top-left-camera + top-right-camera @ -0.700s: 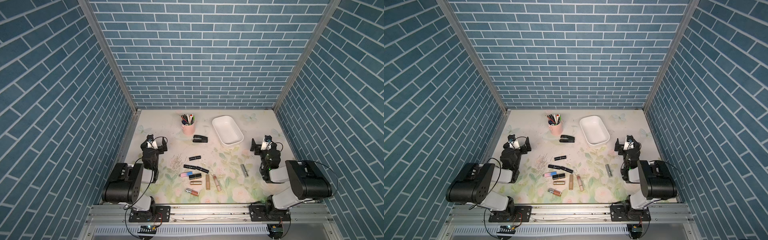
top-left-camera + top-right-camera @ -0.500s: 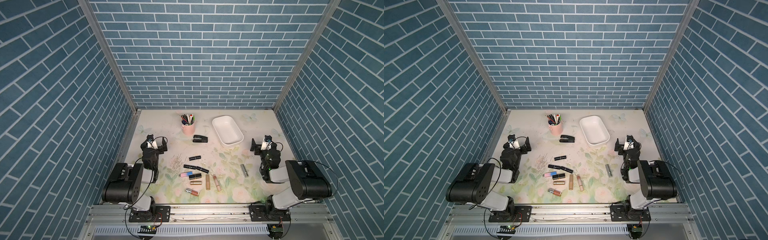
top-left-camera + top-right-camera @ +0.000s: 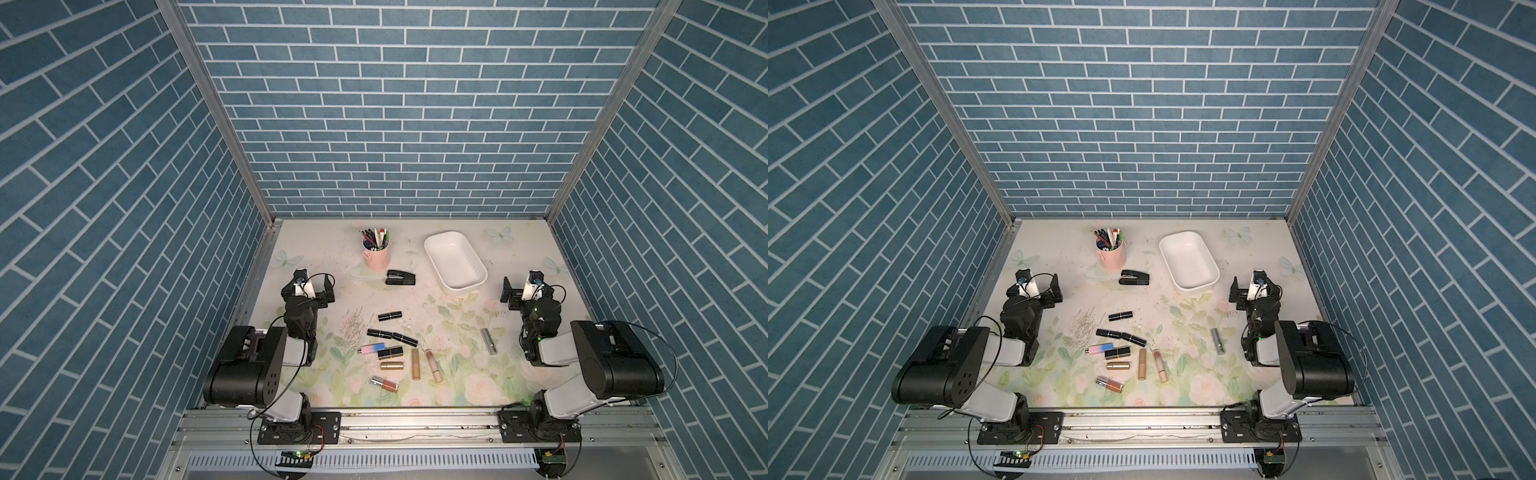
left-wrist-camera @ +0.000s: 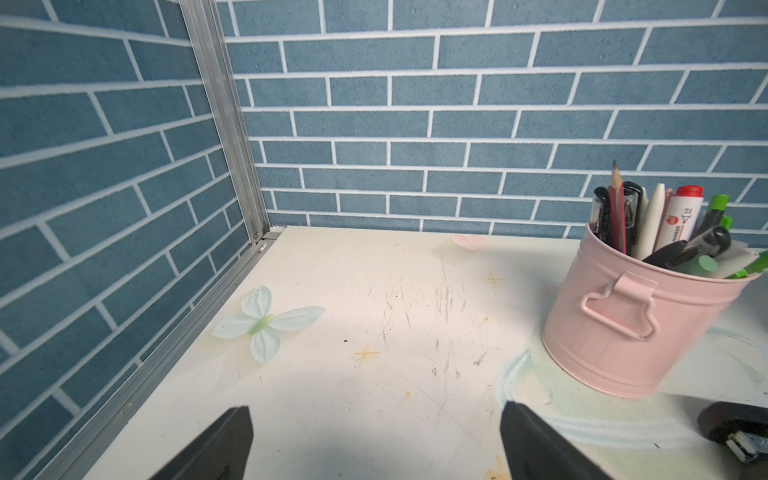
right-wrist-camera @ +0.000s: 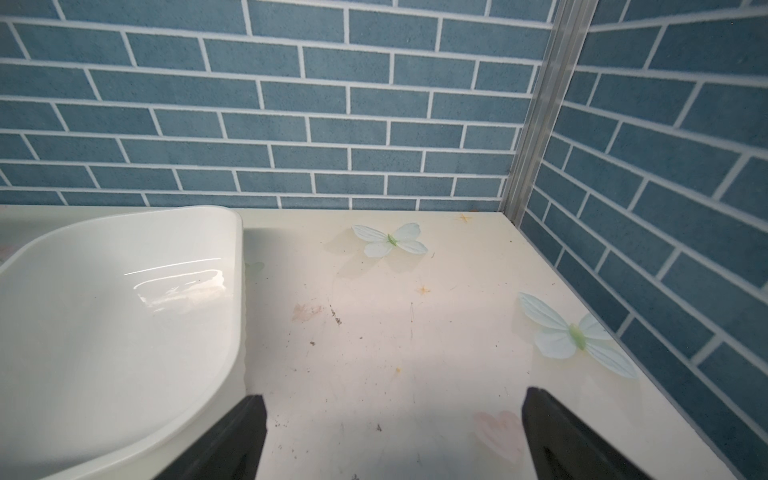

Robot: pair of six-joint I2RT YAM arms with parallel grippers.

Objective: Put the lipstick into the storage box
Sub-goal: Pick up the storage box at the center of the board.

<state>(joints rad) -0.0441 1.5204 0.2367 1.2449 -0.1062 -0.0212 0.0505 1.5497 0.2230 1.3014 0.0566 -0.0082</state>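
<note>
Several lipsticks lie loose on the flowered mat near the front middle, among them a black one (image 3: pixel 390 316), a pink-and-blue one (image 3: pixel 372 348), a gold one (image 3: pixel 392 365) and a silver one (image 3: pixel 488 341) off to the right. The white storage box (image 3: pixel 455 262) (image 5: pixel 104 311) sits empty at the back right. My left gripper (image 3: pixel 308 291) (image 4: pixel 374 415) rests open at the left side, far from the lipsticks. My right gripper (image 3: pixel 528 293) (image 5: pixel 395 399) rests open just right of the box. Only bare mat shows between each pair of fingers.
A pink pen cup (image 3: pixel 377 255) (image 4: pixel 636 316) full of pens stands at the back middle, with a black stapler (image 3: pixel 400 277) in front of it. Blue brick walls close in the left, right and back edges.
</note>
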